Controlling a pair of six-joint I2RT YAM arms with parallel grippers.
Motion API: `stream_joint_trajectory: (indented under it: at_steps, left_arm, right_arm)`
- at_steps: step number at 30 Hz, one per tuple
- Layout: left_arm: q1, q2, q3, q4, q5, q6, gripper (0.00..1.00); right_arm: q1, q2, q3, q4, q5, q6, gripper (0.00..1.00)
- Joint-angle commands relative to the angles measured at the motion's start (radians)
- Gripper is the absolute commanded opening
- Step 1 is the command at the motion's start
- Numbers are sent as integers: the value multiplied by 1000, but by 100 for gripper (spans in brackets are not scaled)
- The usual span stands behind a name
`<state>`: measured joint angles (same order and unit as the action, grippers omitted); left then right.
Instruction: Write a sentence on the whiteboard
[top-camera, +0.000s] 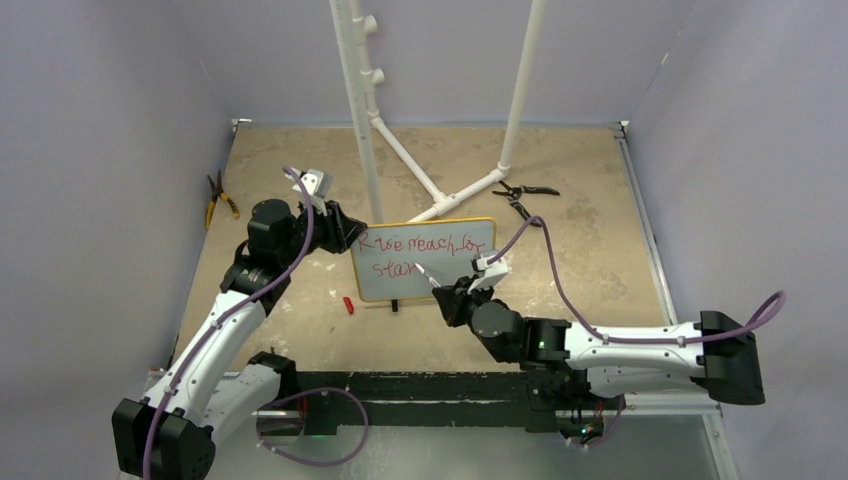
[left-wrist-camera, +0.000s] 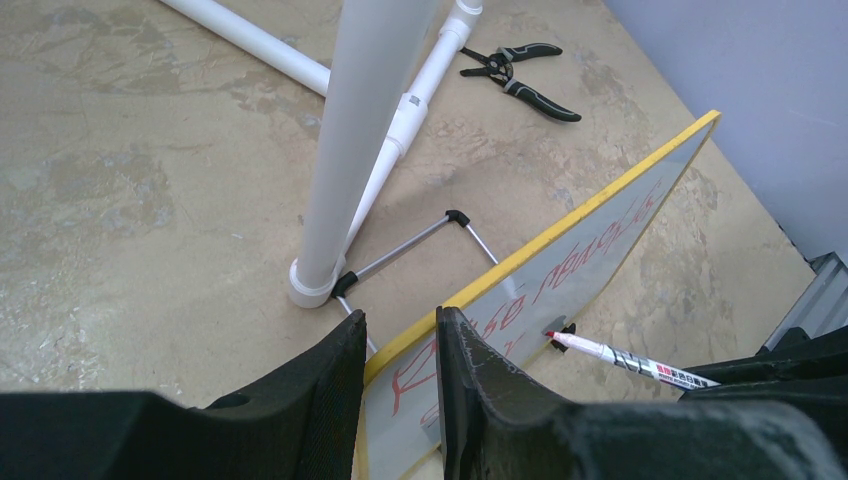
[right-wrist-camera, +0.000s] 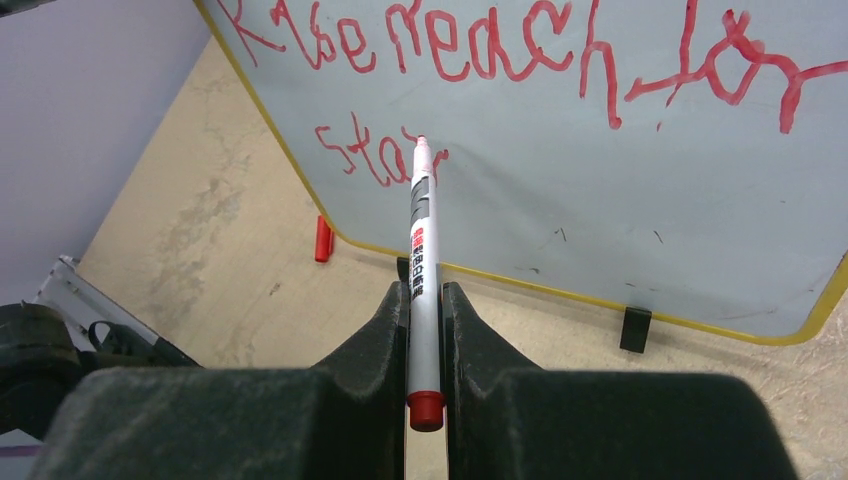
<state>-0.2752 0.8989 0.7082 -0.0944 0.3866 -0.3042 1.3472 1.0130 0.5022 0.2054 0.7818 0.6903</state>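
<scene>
Obs. The board (top-camera: 455, 278) stands near upright at mid-table (top-camera: 300, 180), on its small black feet (right-wrist-camera: 634, 328) with a wire stand (left-wrist-camera: 415, 243) behind.

The sentence (top-camera: 420, 243) in red reads "Rise reach for" on the top line and "star" below. We judge one letter is left to write.

Left gripper (left-wrist-camera: 400, 335): jaws closed on the board's left edge, one finger in front and one behind, with the yellow frame between them.

Right gripper (right-wrist-camera: 425, 295): clamped on the marker (right-wrist-camera: 421, 225) at its rear half. The barrel runs forward and the tip sits at the end of "star". The wrist view does not settle whether the tip touches.

A red cap (top-camera: 348, 304) lies on the table just in front of the board's lower left corner.

Handling, our judgement:
- The board looks thin, light and stiff, with a slick face. On two small feet and a wire stand it would likely slide or rock back under pen pressure, so the edge hold matters.
- The frame is the place to hold it. Pads on the face would smear wet ink.
- The marker looks light, smooth and round. With this much barrel ahead of the jaws, a hard push could pivot or slip it in the grip. Light contact seems best.
</scene>
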Motion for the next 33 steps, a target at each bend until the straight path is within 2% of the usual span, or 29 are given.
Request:
stream_joint_trajectory:
  at_steps: [1,19,33]
  left_arm:
    - [1,-6,-9,2,15,-13,30]
    - [1,1,-10,4,17,-15,30]
    - [1,4,-10,7,20,-16,30]
  right_arm:
    - [-4,-26,-26,25,-12,-8,0]
    - [-37,51,11,3,25,12,0]
    - [-40,-5,9,-117,80,90,0]
